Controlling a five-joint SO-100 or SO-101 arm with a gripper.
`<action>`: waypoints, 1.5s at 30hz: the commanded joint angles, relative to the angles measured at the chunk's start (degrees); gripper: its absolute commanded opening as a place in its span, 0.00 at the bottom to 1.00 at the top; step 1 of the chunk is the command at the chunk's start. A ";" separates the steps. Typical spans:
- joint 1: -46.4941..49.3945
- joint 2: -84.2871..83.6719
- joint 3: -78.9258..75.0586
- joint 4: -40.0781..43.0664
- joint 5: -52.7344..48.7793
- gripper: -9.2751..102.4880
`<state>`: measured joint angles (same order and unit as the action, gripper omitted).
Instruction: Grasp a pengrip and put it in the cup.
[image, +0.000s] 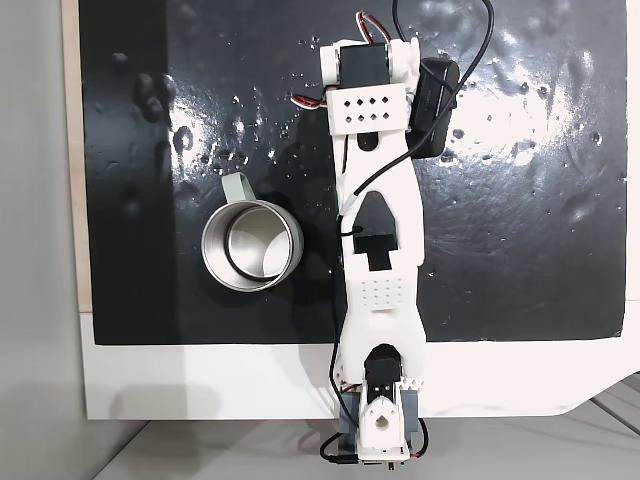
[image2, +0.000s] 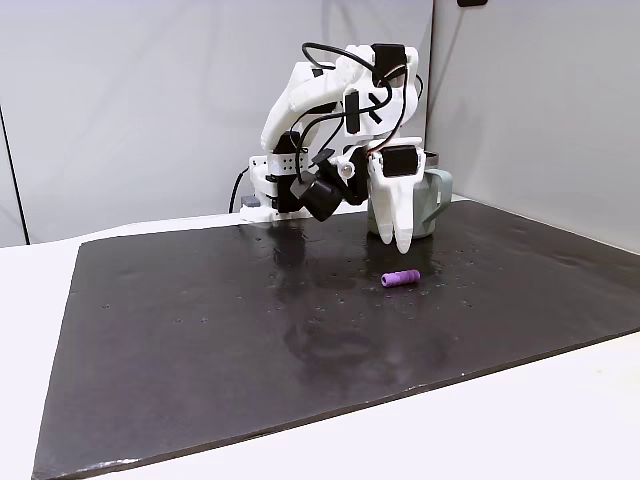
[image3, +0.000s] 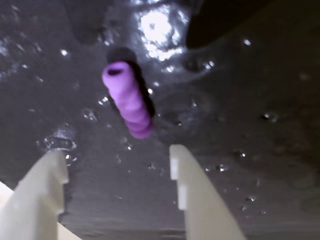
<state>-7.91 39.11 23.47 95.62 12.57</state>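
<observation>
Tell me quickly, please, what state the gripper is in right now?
Gripper: open and empty, fingers spread above the black mat; the purple pengrip lies on the mat just ahead of the fingertips, untouched.

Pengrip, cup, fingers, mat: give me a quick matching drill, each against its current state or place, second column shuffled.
Column one:
1. pengrip
2. cup
3. fingers
4. mat

Column two:
A. black, glossy, covers the table
B. apart, above the mat, holding nothing
C. lying on its side on the mat, ahead of the tips in the wrist view
D. upright, nothing inside, handle pale grey-green

Pairs: 1-C, 2-D, 3-B, 4-A
</observation>
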 joint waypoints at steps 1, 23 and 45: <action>0.00 -1.76 -5.27 0.79 -1.32 0.27; -0.09 -12.22 -13.01 0.97 -3.60 0.08; -6.33 46.05 13.62 -1.23 -5.54 0.08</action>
<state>-13.71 76.99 37.00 96.06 8.26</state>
